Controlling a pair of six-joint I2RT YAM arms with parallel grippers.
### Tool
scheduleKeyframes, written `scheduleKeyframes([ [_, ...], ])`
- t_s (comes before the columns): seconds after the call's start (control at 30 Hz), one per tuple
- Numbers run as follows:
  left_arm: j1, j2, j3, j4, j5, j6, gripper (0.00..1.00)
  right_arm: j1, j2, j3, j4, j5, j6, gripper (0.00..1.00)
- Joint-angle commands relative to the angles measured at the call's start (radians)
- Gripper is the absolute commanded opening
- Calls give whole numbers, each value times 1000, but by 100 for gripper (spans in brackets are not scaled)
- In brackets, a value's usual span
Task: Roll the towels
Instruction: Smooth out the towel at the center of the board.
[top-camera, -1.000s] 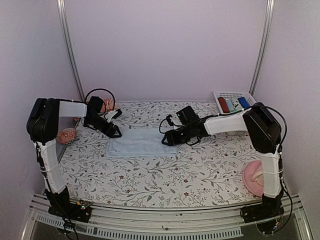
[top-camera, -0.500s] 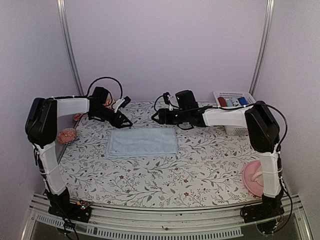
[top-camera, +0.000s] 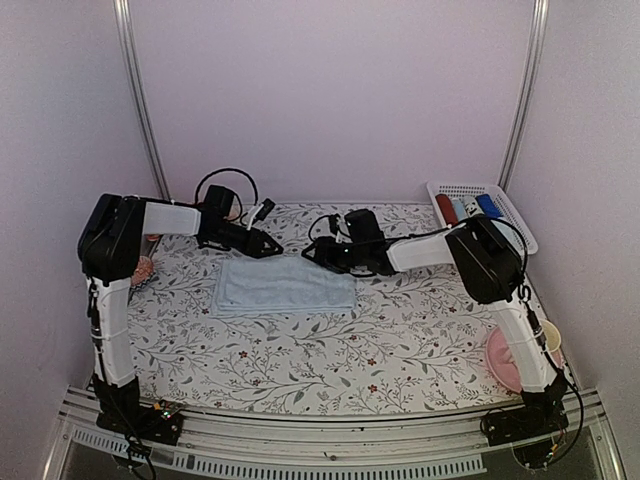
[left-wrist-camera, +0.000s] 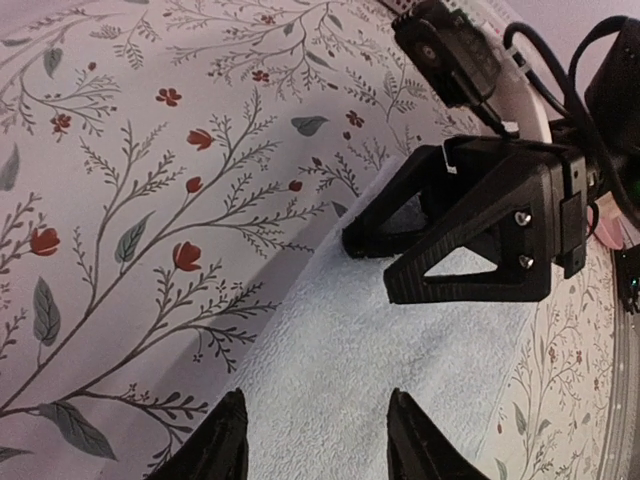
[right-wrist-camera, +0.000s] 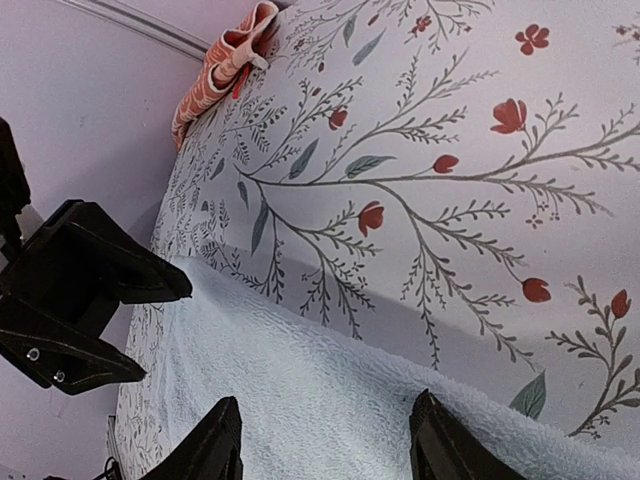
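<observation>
Left claw (top-camera: 274, 244) and right claw (top-camera: 309, 252) reached 1 blue towel (top-camera: 285, 285), both parted.

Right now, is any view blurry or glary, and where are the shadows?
Top external: even light, sharp, faint pink cast, no glare. Left wrist: own jaws dark and cropped at the bottom; blue towel sharp. Right wrist: shadow band along the towel's far edge; orange-red towel slightly soft.

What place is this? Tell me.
Probably a robot test booth: plain walls around a floral-covered table, left arm and right arm bolted at its edge, a light blue towel laid flat.
</observation>
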Motion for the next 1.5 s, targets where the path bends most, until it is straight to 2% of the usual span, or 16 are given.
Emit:
scheduleKeyframes([
  [0.0,-20,44,8,79,-137,-60,49,-16,32,7,61,2,86,58],
  [0.23,-24,106,21,35,-292,-50,50,-24,21,-35,59,21,99,58],
  [0.43,-24,99,27,4,-306,-58,54,-25,-9,-28,59,-24,65,58],
  [0.57,-23,57,24,6,-313,-59,68,-24,-66,-58,35,-2,29,58],
  [0.73,-2,-43,21,3,-255,-38,83,-24,-179,-108,-41,91,-44,59],
  [0.83,7,-132,14,-19,-240,2,97,-24,-212,-104,-106,130,-104,61],
  [1.13,72,-381,-176,-78,-250,110,97,-23,-199,2,-342,194,-317,63],
  [1.47,241,-596,-437,-118,-173,222,97,-26,-44,106,-469,228,-378,63],
])
